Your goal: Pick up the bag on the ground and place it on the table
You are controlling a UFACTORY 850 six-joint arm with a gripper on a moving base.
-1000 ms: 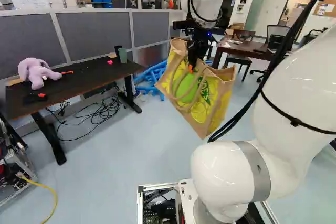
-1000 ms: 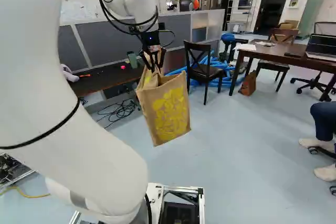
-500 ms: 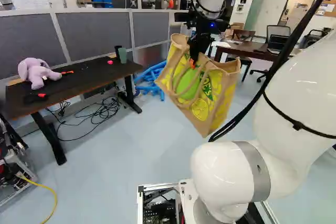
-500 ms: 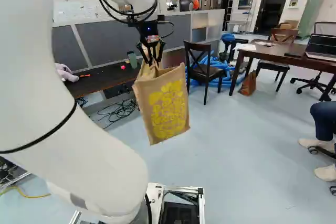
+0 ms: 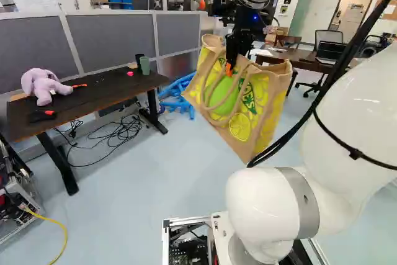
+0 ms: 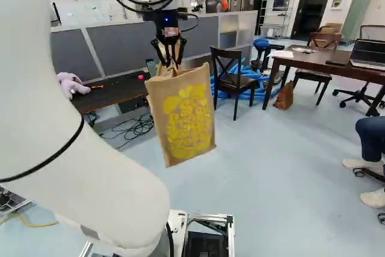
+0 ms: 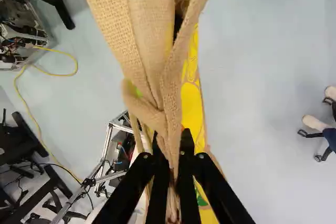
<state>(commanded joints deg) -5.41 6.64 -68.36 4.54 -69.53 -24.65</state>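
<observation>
Bag (image 5: 270, 100) hangs off the floor (image 5: 136, 184), mid-scene, bunched top pinched in the gripper (image 7: 173, 149), fingers narrow on it. Pickup looks done, carry in hand. Next: probably swing left over the dark table (image 5: 93, 100), base of bag above its edge, then lower right of the plush toy (image 5: 42, 86). Far-right brown table (image 6: 301, 57) possible too; can't tell which.

left base view: behind arm (image 5: 350, 103), leftward, facing ahead, slightly down
right base view: likewise, rightward
wrist view: close over bag (image 7: 144, 35), facing floor (image 7: 257, 87)
base views share: bag, black table (image 5: 87, 98), partition (image 5: 102, 38)
</observation>
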